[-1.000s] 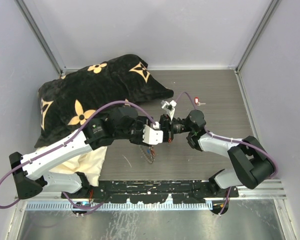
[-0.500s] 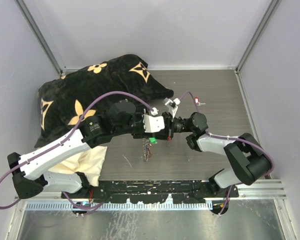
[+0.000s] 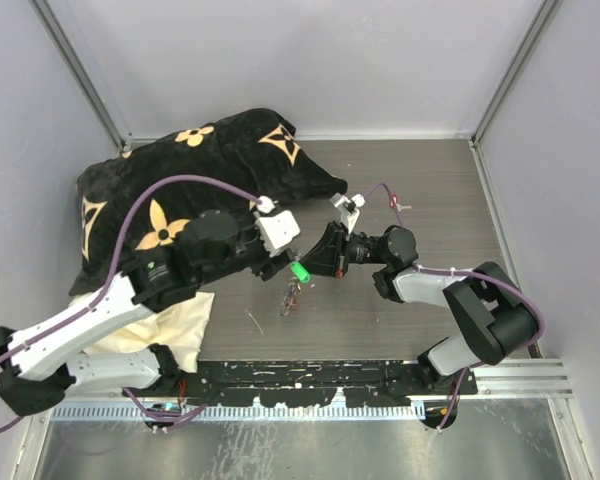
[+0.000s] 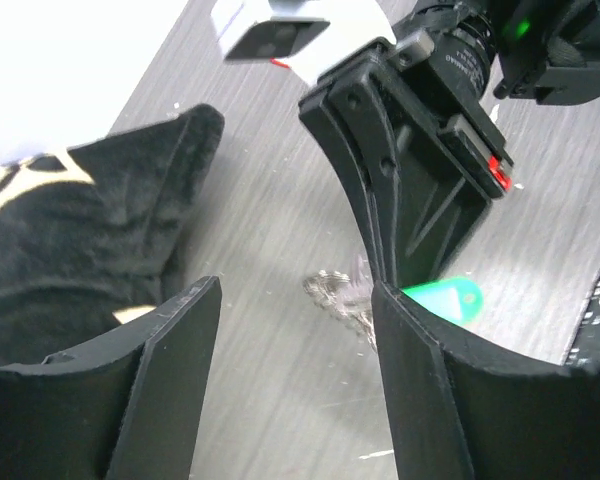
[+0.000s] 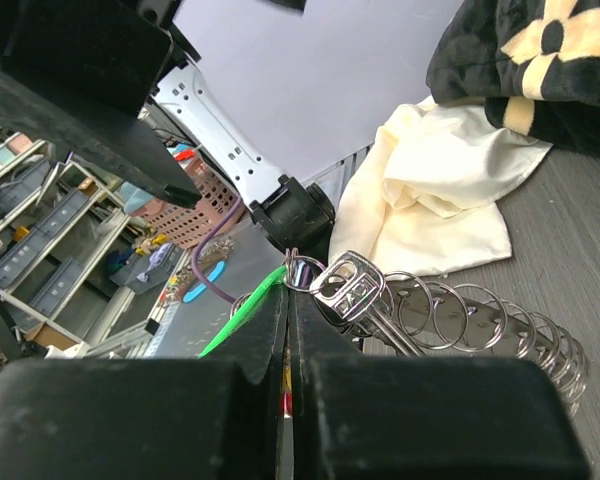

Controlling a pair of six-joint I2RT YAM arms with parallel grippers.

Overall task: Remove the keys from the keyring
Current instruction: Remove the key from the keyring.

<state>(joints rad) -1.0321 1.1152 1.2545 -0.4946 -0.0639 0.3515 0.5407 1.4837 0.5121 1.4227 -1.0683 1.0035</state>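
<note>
From where I stand, the job looks to be in its middle step: one key gripped and the ring waiting to be worked off it. The right gripper [image 3: 308, 268] has its fingers pressed together on the green key [image 3: 300, 272], whose bright plastic head sticks out to one side, and the keyring [image 3: 291, 298] dangles below that pinch as a loose silvery coil. A metal clasp sits at its top end. I cannot tell whether the bottom of the coil touches the table [image 3: 410, 320] or hangs just clear. The left gripper [image 4: 292, 290] is spread wide and holds nothing, and its camera shows the coil in the gap between its fingers but farther off. I'd say the next move is for the left gripper to close in on the coil near the green key, then slide the wire off the key. That calls for a careful, narrow pinch, since the wire is thin and springy and could slip.
</note>
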